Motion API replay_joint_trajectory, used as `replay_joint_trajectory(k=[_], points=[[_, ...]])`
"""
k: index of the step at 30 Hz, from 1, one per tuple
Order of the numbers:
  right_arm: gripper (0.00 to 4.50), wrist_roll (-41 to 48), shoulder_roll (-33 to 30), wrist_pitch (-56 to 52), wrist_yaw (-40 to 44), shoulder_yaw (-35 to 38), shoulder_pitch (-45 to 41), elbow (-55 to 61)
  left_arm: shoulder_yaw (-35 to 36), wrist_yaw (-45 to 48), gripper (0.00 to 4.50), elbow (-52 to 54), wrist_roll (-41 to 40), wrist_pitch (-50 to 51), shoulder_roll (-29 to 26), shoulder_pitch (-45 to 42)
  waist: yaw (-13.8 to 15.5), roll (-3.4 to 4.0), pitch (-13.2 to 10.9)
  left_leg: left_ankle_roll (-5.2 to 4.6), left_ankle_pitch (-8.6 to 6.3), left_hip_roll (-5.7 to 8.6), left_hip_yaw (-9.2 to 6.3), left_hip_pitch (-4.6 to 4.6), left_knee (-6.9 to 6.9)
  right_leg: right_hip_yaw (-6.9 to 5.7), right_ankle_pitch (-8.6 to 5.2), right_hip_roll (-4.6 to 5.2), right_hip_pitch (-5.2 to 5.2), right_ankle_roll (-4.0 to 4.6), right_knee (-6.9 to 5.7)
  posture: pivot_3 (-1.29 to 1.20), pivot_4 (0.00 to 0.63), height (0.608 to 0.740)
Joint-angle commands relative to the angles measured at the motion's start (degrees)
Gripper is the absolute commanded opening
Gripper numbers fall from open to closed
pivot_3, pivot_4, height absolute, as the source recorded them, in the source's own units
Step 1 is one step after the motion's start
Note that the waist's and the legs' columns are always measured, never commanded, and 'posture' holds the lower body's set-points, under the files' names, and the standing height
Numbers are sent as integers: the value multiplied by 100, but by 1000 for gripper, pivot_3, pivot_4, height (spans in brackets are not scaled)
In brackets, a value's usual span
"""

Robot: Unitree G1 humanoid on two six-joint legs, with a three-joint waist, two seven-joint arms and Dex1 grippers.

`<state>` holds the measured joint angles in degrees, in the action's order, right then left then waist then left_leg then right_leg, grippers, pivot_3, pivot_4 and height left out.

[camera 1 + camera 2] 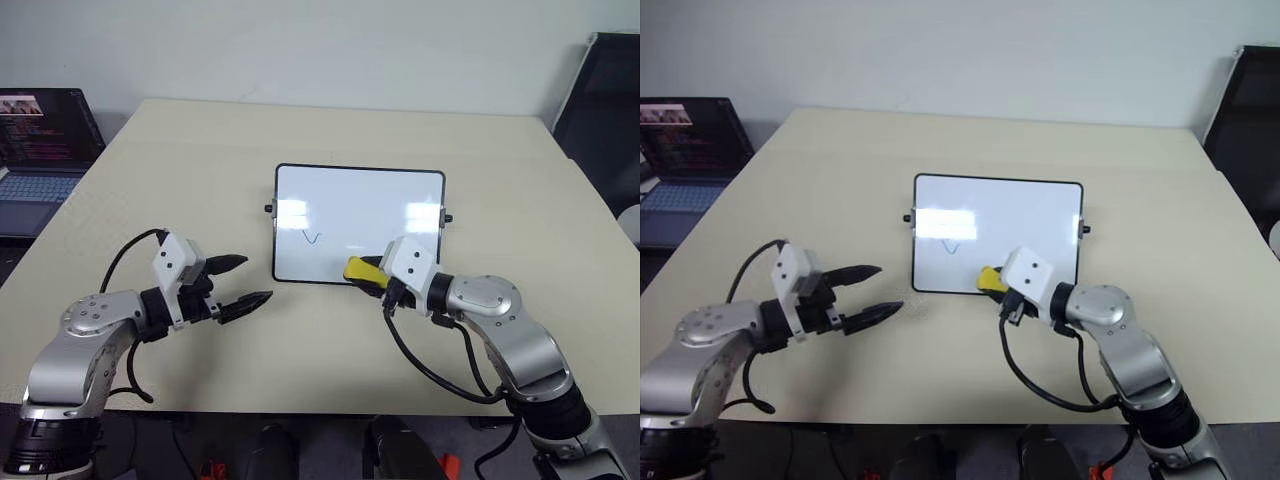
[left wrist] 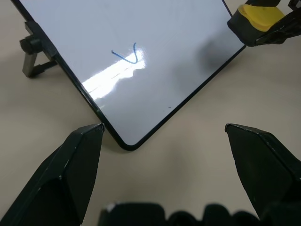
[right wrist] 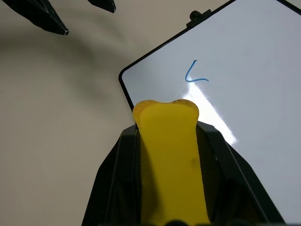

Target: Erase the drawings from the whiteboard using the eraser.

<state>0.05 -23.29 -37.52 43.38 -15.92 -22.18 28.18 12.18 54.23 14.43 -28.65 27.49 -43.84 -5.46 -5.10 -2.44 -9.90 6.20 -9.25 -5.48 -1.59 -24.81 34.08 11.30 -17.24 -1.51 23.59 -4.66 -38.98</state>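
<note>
The whiteboard point(image 1: 360, 215) lies in the middle of the table with one blue tick-like drawing point(image 1: 313, 237) on its left half, seen close in the left wrist view point(image 2: 128, 55). My right gripper point(image 1: 372, 280) is shut on the yellow eraser point(image 1: 360, 270), which sits over the board's near edge, right of the tick. In the right wrist view the eraser point(image 3: 169, 155) sticks out between the black fingers, short of the drawing point(image 3: 194, 75). My left gripper point(image 1: 245, 282) is open and empty, just left of the board's near left corner.
An open laptop point(image 1: 40, 150) sits off the table's left side. A black panel point(image 1: 605, 100) stands at the far right. The beige table point(image 1: 200, 160) has bare room all around the board. Small black knobs point(image 1: 269, 209) stick out from the board's sides.
</note>
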Motion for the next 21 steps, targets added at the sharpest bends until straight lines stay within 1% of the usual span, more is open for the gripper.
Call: replay_joint_trajectory(k=[1,10,15,19,21], points=[[1219,148,-18,164,-22,16,-129,20,260,-151,4500,343,-144,116,-81,15,0,0,0,0,0,0,-1,0,0,-1,0,0,0,0,0,0,150,740],[1219,209,-123,192,-37,-146,-80,-24,204,-251,4500,628,-205,436,-146,-107,1,0,0,0,0,0,0,0,-2,0,-1,0,1,1,1,0,150,740],[1219,175,5,304,-191,-177,-150,-88,130,-145,4500,534,-144,472,-246,-196,1,0,0,0,0,0,0,0,-2,0,-1,0,3,1,0,0,150,740],[1219,-205,39,733,-323,-500,-583,-530,-1,-29,4500,346,-32,383,-277,-281,-13,0,0,0,0,0,1,0,-2,0,0,0,4,1,0,0,150,740],[1219,-346,288,892,-445,-675,-1029,-1043,-94,64,4500,167,30,280,-265,-386,-25,0,-1,0,0,0,2,0,-2,0,0,0,6,1,-1,0,150,740]])
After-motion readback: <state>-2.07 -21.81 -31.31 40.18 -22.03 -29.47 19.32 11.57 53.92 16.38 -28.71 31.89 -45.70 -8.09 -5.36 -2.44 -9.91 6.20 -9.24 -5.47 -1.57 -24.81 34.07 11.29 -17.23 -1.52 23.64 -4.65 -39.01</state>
